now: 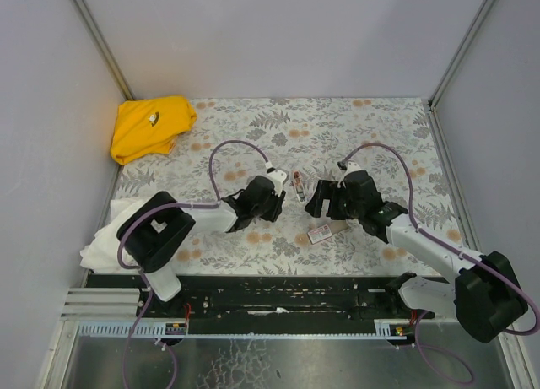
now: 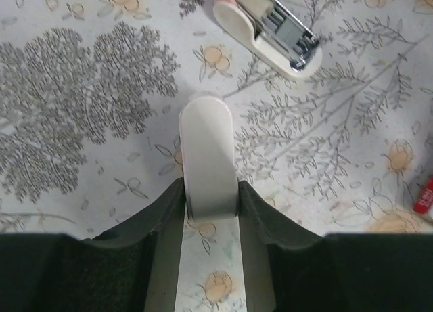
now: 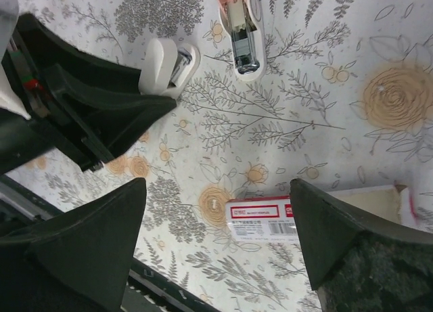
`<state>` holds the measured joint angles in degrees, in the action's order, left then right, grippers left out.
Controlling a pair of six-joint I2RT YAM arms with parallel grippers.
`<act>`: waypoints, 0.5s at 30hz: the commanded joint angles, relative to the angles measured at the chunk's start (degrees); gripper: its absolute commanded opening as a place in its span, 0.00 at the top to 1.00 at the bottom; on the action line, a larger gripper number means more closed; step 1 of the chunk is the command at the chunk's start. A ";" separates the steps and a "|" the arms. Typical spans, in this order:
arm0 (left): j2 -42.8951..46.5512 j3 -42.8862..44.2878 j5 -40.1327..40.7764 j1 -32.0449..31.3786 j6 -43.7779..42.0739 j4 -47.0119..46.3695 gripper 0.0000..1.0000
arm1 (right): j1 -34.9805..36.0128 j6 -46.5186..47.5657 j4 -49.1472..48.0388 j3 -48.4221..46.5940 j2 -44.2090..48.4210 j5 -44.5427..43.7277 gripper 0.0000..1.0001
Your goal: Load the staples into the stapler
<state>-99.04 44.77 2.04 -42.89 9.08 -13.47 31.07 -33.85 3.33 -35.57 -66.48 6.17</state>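
The small pink-and-white stapler (image 1: 298,185) lies open on the floral mat between the two grippers. Its dark metal channel faces up in the left wrist view (image 2: 270,31) and the right wrist view (image 3: 242,38). My left gripper (image 2: 210,204) is down on the mat just short of it. Its jaws press both sides of a white rounded piece (image 2: 206,149), which lies apart from the stapler (image 3: 161,65). My right gripper (image 3: 216,197) hangs open above the red-and-white labelled box (image 3: 260,217). No loose strip of staples shows.
A yellow cloth (image 1: 152,126) lies at the back left corner and a white cloth (image 1: 105,237) by the left arm's base. The labelled box (image 1: 319,234) sits near the mat's front edge, with a pale tray (image 3: 369,197) beside it. Grey walls close in three sides.
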 commanded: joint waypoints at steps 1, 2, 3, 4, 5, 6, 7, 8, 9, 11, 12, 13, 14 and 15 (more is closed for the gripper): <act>5.14 -3.44 -1.87 -1.66 4.03 -0.53 1.00 | -0.21 -8.75 -6.40 1.69 0.75 2.94 0.05; 7.57 -4.25 -3.47 -2.02 5.36 -1.10 1.00 | -0.22 -10.17 -7.56 1.95 0.41 5.15 0.02; 9.24 -4.76 -4.99 -2.20 6.84 -1.09 1.00 | -0.18 -11.90 -8.64 2.12 -0.14 6.71 0.00; 11.05 -5.12 -6.35 -2.35 8.79 -0.85 1.00 | -0.19 -13.58 -9.98 2.34 -0.60 8.26 0.00; 12.57 -5.56 -7.47 -2.74 10.73 -0.81 1.00 | -0.15 -15.23 -11.33 2.73 -1.00 9.53 0.00; 14.26 -6.21 -8.31 -3.07 12.49 -1.13 1.00 | -0.13 -16.88 -12.69 3.11 -1.16 10.65 0.00; 15.85 -6.92 -8.83 -3.48 13.98 -1.41 1.00 | -0.01 -18.28 -13.92 3.47 -1.19 11.61 0.00; 17.26 -7.58 -8.98 -3.93 15.16 -1.66 1.00 | 0.15 -19.69 -15.03 3.77 -1.20 12.33 0.01; 18.33 -8.06 -9.03 -4.13 16.19 -1.39 1.00 | 0.48 -20.75 -16.23 4.11 -1.12 12.96 0.01; 19.68 -7.97 -9.34 -4.48 16.97 0.07 1.00 | 1.07 -22.83 -17.85 4.24 -1.01 13.61 0.01; 20.23 -7.99 -9.51 -4.62 17.17 0.55 1.00 | 1.36 -23.55 -18.10 4.01 -1.21 13.83 0.00; 20.80 -8.14 -9.87 -4.83 17.34 0.64 1.00 | 1.63 -24.11 -18.22 3.69 -1.54 14.15 0.01; 21.42 -8.27 -10.40 -5.13 17.45 0.59 1.00 | 1.94 -24.53 -18.34 3.41 -1.93 14.39 0.01; 21.96 -8.42 -11.24 -5.43 17.54 0.31 1.00 | 2.16 -25.11 -19.18 3.31 -2.31 14.66 0.01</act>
<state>-79.18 37.54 -6.31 -47.31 23.70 -12.84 31.94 -53.91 -9.93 -31.29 -67.88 17.63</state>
